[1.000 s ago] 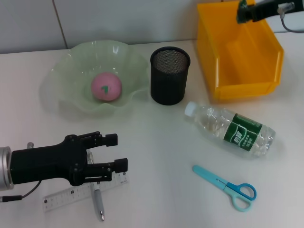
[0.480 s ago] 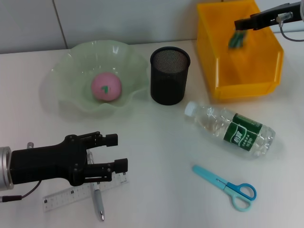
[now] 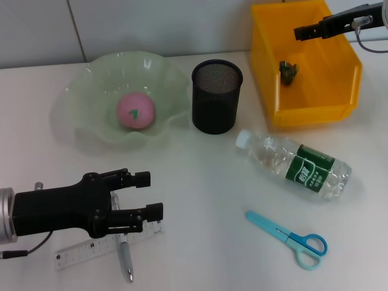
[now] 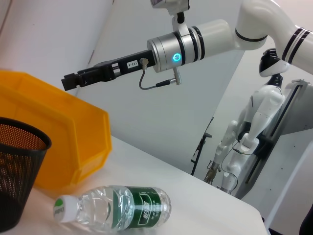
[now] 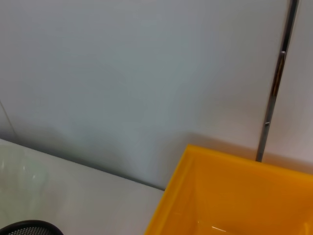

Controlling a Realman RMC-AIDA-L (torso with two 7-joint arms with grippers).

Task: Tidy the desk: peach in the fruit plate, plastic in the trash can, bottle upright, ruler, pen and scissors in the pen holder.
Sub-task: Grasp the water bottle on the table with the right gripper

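Tabletop [image 3: 200, 182]: white, plain.
Plate [image 3: 79, 103]: pale translucent green, wavy rim.
Peach [image 3: 135, 111]: pink, small green mark on top.
Pen holder [image 3: 216, 97]: black wire mesh.
Bin [image 3: 315, 112]: bright orange-yellow; dark green crumpled plastic [image 3: 287, 71] inside.
Bottle [image 3: 294, 165]: clear, white cap, green label with white print.
Scissors [image 3: 288, 237]: light blue blades, darker blue and pale teal handle loops.
Ruler [image 3: 79, 251]: clear, black markings.
Pen [image 3: 125, 259]: silver-grey.
Left tool [image 3: 148, 194]: black. Right tool [image 3: 300, 32]: black; arm behind silver and white, cyan light.
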